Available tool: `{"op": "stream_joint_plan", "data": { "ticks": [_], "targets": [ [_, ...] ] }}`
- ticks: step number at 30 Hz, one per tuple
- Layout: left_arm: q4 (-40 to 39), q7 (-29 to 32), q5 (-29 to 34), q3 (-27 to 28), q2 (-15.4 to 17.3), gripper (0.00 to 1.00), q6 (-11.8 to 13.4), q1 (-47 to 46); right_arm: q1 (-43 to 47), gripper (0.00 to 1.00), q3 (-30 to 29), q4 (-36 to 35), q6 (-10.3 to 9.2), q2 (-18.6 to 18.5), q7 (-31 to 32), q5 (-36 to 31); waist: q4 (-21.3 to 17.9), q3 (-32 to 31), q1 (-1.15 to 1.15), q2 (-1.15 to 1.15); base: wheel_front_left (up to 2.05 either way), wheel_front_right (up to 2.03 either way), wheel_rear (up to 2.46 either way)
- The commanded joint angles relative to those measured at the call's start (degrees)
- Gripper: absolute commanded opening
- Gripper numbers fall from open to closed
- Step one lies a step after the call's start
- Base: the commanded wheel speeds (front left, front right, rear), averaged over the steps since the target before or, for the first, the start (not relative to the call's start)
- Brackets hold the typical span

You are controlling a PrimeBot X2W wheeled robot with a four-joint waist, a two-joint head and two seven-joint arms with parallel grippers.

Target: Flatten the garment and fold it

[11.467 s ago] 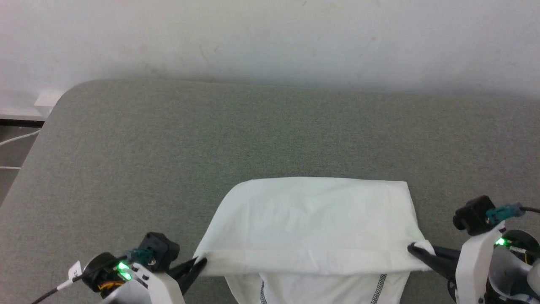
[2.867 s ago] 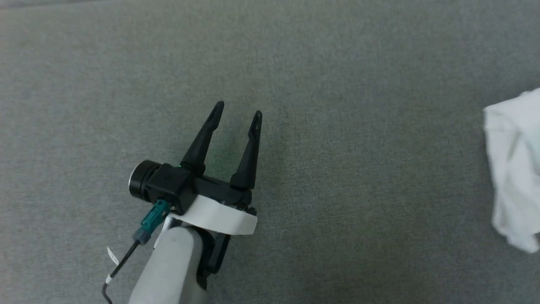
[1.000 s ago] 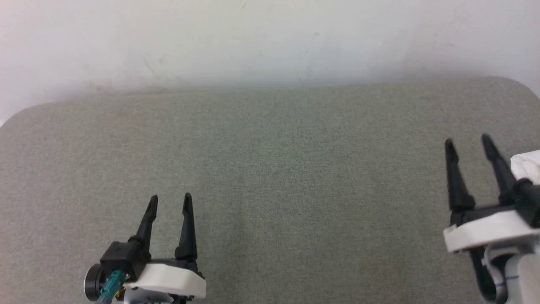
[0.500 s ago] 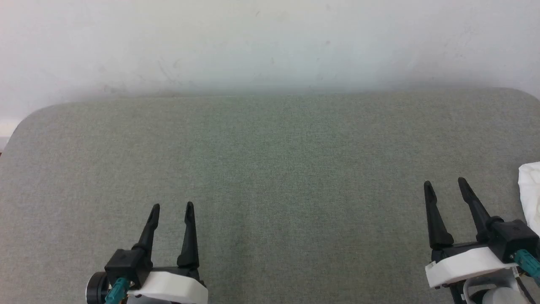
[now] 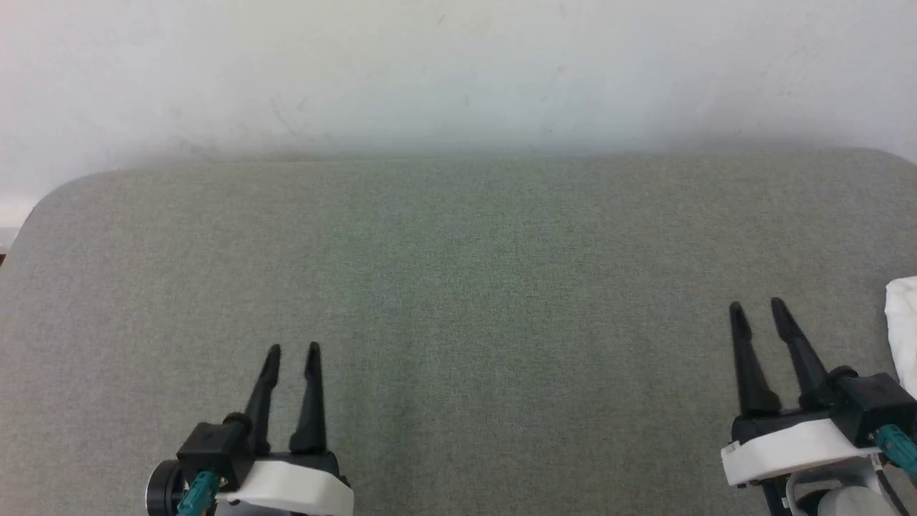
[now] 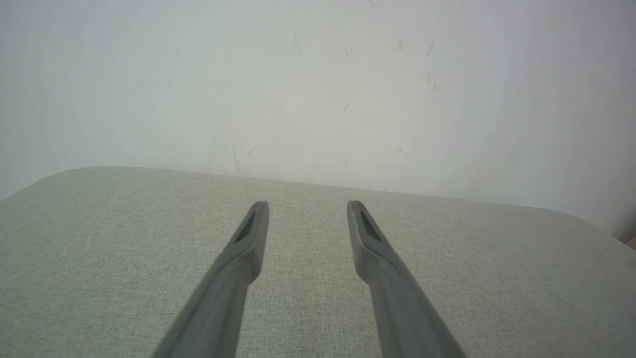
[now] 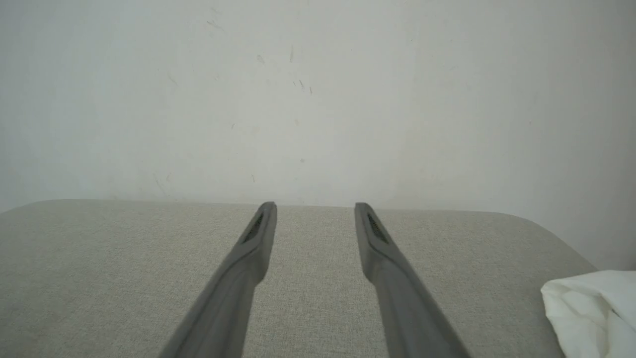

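Note:
The white garment (image 5: 903,326) lies bundled at the far right edge of the grey-green table (image 5: 458,287), cut off by the frame. In the right wrist view the garment (image 7: 591,313) shows as a crumpled white mass at the lower right. My right gripper (image 5: 758,309) hovers just left of it, open and empty, fingers pointing at the wall. My left gripper (image 5: 292,351) sits at the lower left over bare table, open with a narrow gap and nothing held. Each wrist view shows its own fingers apart: left gripper (image 6: 308,205), right gripper (image 7: 315,205).
A white wall (image 5: 458,72) stands right behind the table's far edge. The table's rounded far-left corner (image 5: 50,201) and far-right corner (image 5: 892,154) are in view. The padded surface stretches between the two grippers.
Both grippers have let go of the garment and then narrowed a little while staying open and empty. The right gripper rose and turned its fingers toward the wall. The camera shifted slightly.

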Motion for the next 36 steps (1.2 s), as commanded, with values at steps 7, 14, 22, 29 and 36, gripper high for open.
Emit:
{"op": "stream_joint_plan", "data": {
  "ticks": [7, 14, 22, 29, 36],
  "targets": [
    [-0.1, 0.58, 0.44, 0.19, 0.0, 0.0, -0.04, -0.13, -0.01, 0.0, 0.12, -0.13, 0.0, 0.01, 0.57, -0.21, -0.02, -0.1, 0.0, 0.0, 0.0, 0.0, 0.0],
    [-0.25, 1.4, 1.06, 0.45, 0.0, 0.0, -0.11, -0.31, -0.02, 0.0, 0.31, -0.36, -0.01, 0.03, 1.36, -0.51, -0.05, -0.23, 0.0, 0.0, 0.0, 0.0, 0.0],
    [-0.4, 2.21, 1.67, 0.71, 0.0, 0.0, -0.17, -0.5, -0.04, 0.0, 0.49, -0.59, -0.02, 0.06, 2.15, -0.81, -0.08, -0.36, 0.0, 0.0, 0.0, 0.0, 0.0],
    [-0.55, 3.03, 2.29, 0.96, -0.01, 0.0, -0.23, -0.68, -0.05, 0.0, 0.68, -0.82, -0.02, 0.09, 2.94, -1.11, -0.11, -0.5, 0.0, 0.0, 0.0, 0.0, 0.0],
    [-0.7, 3.85, 2.91, 1.22, -0.01, 0.0, -0.29, -0.86, -0.07, 0.0, 0.87, -1.06, -0.03, 0.11, 3.74, -1.41, -0.14, -0.63, 0.0, 0.0, 0.0, 0.0, 0.0]
  ]
}}
